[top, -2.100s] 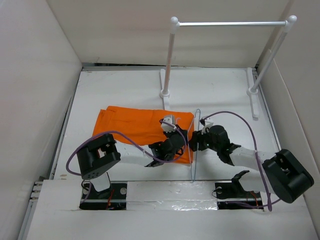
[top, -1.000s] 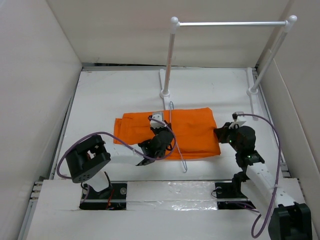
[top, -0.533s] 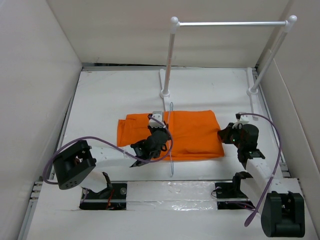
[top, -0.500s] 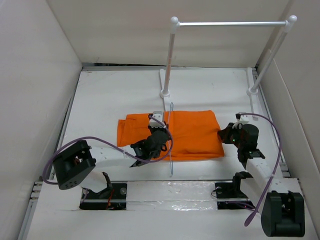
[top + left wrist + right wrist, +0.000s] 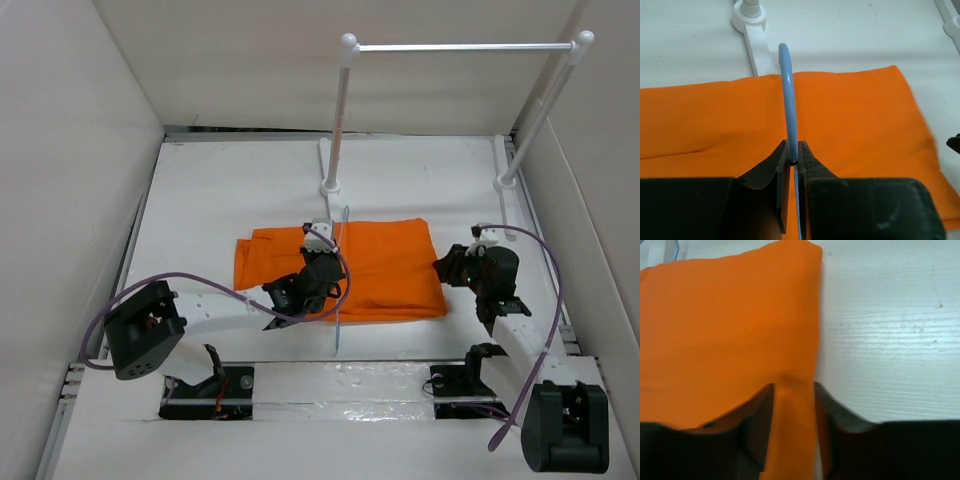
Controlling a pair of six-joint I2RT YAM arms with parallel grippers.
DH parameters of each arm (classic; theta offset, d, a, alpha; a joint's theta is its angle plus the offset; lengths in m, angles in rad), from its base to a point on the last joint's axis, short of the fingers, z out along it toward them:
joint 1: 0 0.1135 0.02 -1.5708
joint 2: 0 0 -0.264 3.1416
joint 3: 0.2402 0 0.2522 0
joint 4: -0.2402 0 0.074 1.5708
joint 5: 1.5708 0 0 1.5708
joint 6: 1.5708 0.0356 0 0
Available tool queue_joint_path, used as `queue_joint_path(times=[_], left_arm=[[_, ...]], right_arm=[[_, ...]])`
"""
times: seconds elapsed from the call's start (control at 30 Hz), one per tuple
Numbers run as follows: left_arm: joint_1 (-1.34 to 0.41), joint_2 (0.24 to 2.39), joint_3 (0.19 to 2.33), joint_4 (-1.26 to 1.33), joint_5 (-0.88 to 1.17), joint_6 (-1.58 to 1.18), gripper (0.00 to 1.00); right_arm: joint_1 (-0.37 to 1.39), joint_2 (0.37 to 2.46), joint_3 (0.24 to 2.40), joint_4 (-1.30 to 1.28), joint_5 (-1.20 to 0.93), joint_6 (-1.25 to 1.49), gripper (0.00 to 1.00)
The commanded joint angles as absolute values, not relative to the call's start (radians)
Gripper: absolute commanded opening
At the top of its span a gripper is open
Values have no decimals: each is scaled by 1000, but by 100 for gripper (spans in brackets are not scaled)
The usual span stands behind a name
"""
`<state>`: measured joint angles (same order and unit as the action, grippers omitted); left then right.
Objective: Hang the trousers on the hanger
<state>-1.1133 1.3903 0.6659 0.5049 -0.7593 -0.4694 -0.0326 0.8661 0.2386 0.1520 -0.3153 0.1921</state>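
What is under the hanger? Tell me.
The orange trousers lie under the hanger, which the left gripper pinches. The cloth hides the table there, and whether the hanger's lower bar passes beneath it.

White table [image 5: 220,190]: orange trousers [image 5: 390,268] folded flat mid-table; white rack [image 5: 340,110] standing behind, toward far edge.

The top camera looked down from high above the table's [image 5: 220,190] six o'clock edge. The left wrist camera sat close over the trousers [image 5: 850,125], facing twelve o'clock along the hanger [image 5: 788,100]. The right wrist camera, even closer, faced roughly eleven o'clock along their three o'clock edge. All shared the trousers.
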Motion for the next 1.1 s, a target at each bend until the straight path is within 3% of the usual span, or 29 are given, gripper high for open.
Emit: queue_joint_path(times=[0.0,0.07,0.1,0.17,0.33,0.5,0.63,0.77,1.07], left_arm=[[-1143,1306,759,454,-805,-480,0],[-1143,1264,793,430,-808,-483,0],[-1143,1249,801,410,-804,-489,0],[-1143,1201,805,405,-793,-494,0],[-1143,1152,811,411,-782,-494,0],[-1143,1169,844,394,-766,-503,0],[-1143,1157,851,394,-753,-511,0],[-1143,1126,859,385,-739,-511,0],[-1152,1098,841,419,-698,-520,0]], right_arm=[[-43,787,328,146,-368,150,49],[-9,738,365,72,-391,138,63],[14,711,383,46,-390,137,77],[104,640,445,-3,-380,144,83],[411,604,515,4,-264,245,85],[777,744,522,165,-60,348,87],[894,917,561,297,-32,382,87],[904,1015,554,414,-40,431,82],[913,1147,569,557,-107,483,53]])
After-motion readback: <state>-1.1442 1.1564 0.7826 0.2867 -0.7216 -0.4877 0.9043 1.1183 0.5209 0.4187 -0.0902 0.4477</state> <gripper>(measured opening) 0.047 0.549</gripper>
